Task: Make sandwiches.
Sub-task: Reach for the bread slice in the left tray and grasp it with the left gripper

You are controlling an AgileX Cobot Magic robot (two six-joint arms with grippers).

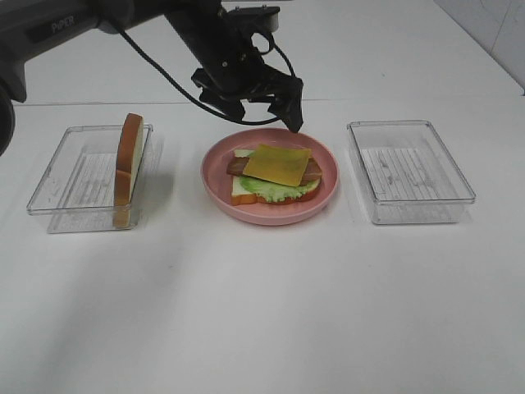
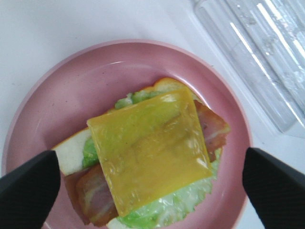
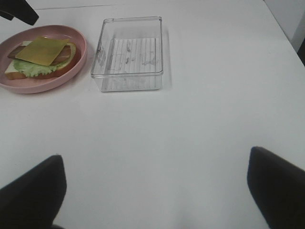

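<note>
Both claws are seen spread wide and empty: the left gripper [image 1: 267, 105] is held just above the far rim of the pink plate [image 1: 215, 176], the right gripper [image 3: 155, 191] over bare white table [image 3: 200, 124]. On the plate are stacked a bread slice [image 1: 243, 191], lettuce [image 1: 283, 193], bacon [image 1: 236, 166] and cheese [image 1: 277, 164]. A second bread slice [image 1: 128, 160] is stood on edge in the left clear tray [image 1: 49, 201]; another tray [image 1: 410, 213] is placed right of the plate.

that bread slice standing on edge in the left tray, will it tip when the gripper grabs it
Probably yes: the bread slice stands on its thin edge, leaning by the tray wall, so a sideways nudge could topple it. It looks like a stiff toy, so it should keep its shape when pinched. It is likely light.
</note>
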